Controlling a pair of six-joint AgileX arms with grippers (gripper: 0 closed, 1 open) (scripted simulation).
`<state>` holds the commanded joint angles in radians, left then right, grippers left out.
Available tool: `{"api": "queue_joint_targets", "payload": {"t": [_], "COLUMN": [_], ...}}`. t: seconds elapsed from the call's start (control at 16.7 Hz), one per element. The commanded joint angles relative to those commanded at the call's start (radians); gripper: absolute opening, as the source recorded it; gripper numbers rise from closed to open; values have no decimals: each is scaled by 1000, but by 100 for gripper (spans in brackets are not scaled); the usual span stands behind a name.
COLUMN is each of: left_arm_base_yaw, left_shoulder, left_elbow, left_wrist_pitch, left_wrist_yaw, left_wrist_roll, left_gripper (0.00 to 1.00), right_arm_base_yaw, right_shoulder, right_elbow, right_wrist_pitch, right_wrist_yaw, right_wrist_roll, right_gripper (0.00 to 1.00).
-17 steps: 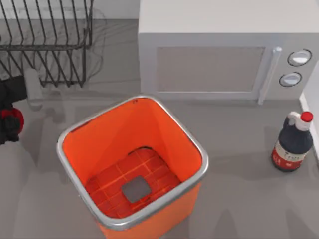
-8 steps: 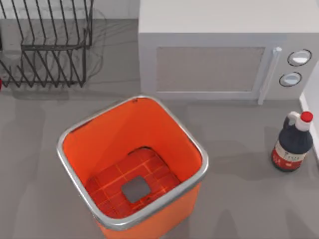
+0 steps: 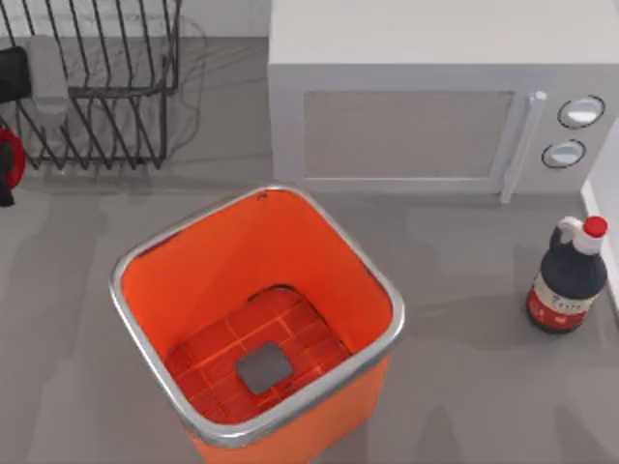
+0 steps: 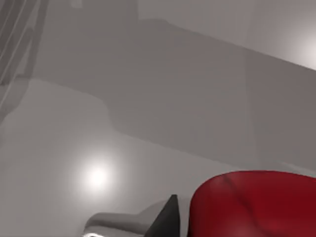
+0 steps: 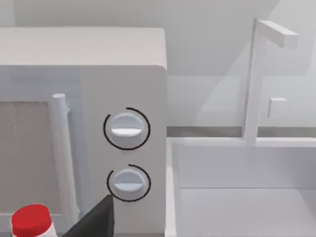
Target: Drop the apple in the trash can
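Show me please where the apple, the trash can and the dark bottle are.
apple [image 4: 256, 205]: left wrist view, its red skin.
trash can [image 3: 131, 319]: top view, its silver rim.
dark bottle [image 3: 573, 273]: top view, its dark body.

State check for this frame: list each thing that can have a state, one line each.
apple: held in the left gripper at the table's left edge, not over the bin
trash can: upright, open, nothing inside
microwave: door closed
bottle: upright, red cap on
dish rack: upright, nothing in it
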<state>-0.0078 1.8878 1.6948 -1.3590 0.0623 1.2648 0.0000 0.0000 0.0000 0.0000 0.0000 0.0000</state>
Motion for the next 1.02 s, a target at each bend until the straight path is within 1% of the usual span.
{"api": "queue_joint_targets", "payload": {"t": [0.18, 0.48, 0.66, 0.84, 1.02], "left_arm_base_yaw": [-157, -552, -735, -824, -834], "left_shoulder": [-20, -61, -92, -116, -119], "left_elbow": [-18, -75, -103, -121, -123], "left_wrist_pitch": [-4, -16, -15, -10, -8], "left_wrist_yaw": [-30, -95, -134, -161, -164], "left_wrist_roll": [-94, -302, -417, -489, -497], "left_gripper": [0, 0, 0, 0, 0], "right_arm_base_yaw": [0, 0, 0, 0, 0], "right_shoulder": [0, 0, 0, 0, 0], "right_elbow": [0, 0, 0, 0, 0], "right_wrist_pitch": [0, 0, 0, 0, 0], "right_wrist_yaw": [0, 0, 0, 0, 0], "right_wrist_roll": [0, 0, 0, 0, 0], "right_gripper": [100, 100, 100, 100, 100]}}
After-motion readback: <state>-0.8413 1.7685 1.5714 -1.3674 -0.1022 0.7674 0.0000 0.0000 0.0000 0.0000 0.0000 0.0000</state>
